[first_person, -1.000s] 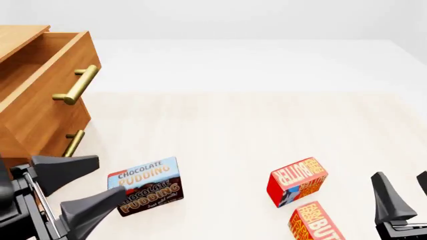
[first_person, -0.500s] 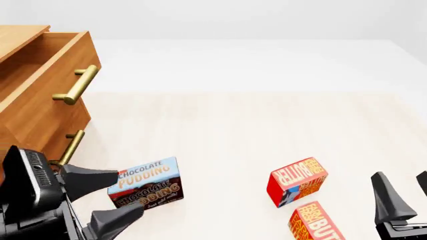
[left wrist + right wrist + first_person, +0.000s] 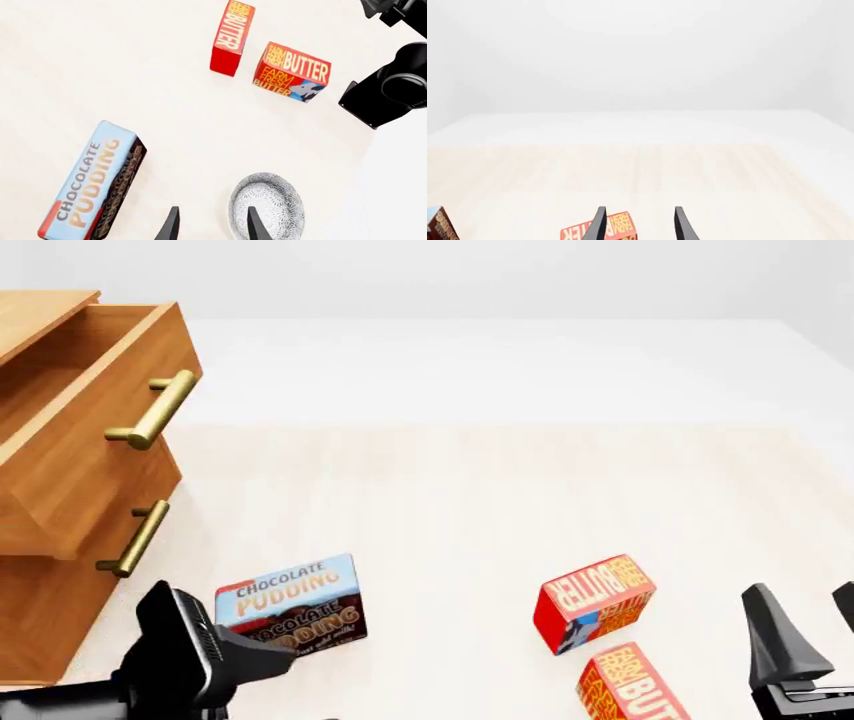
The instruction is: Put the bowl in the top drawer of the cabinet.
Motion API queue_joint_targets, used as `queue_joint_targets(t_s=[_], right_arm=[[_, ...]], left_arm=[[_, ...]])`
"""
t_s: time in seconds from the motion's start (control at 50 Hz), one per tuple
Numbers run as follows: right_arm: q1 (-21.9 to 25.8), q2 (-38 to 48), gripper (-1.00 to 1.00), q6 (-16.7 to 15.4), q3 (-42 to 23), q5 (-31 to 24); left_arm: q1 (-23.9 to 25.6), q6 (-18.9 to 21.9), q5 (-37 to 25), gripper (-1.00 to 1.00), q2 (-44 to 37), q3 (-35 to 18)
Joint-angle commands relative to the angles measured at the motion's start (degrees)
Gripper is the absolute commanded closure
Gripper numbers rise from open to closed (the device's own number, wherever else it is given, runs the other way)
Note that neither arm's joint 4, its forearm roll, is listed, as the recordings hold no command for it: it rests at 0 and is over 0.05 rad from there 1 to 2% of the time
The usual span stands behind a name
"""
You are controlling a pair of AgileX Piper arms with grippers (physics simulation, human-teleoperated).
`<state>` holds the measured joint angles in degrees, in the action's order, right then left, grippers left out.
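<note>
We see the cabinet [image 3: 60,570] at nine o'clock, its top drawer [image 3: 94,410] pulled open, table beyond bare. The bowl [image 3: 268,210] sits upright beneath our left gripper [image 3: 212,226], jaws apart, one fingertip over its rim. Pudding box [image 3: 291,612] and two butter boxes [image 3: 595,602] lie nearby. Right gripper [image 3: 639,225] jaws apart.

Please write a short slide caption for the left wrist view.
Open left gripper above the bowl, near pudding box.

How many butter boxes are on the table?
2. One butter box lies right of the pudding box; the other butter box sits just nearer the camera, cut off by the front view's edge.
</note>
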<state>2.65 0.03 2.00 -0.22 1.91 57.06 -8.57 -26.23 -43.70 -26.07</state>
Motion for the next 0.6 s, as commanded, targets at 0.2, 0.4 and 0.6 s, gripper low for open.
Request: queue_joint_targets(t_s=[0.2, 0.4, 0.6], right_arm=[[-0.04, 0.0, -1.0, 0.09, 0.0, 0.1], [-0.12, 0.0, -1.0, 0.06, 0.0, 0.17], [-0.47, 0.0, -1.0, -0.09, -0.01, 0.0]], left_arm=[[5.09, -3.7, 2.08, -1.0, -4.41, 1.46], [3.17, -2.98, 3.7, -1.0, -4.83, 2.18], [3.03, -4.83, 7.23, -1.0, -7.43, 4.52]])
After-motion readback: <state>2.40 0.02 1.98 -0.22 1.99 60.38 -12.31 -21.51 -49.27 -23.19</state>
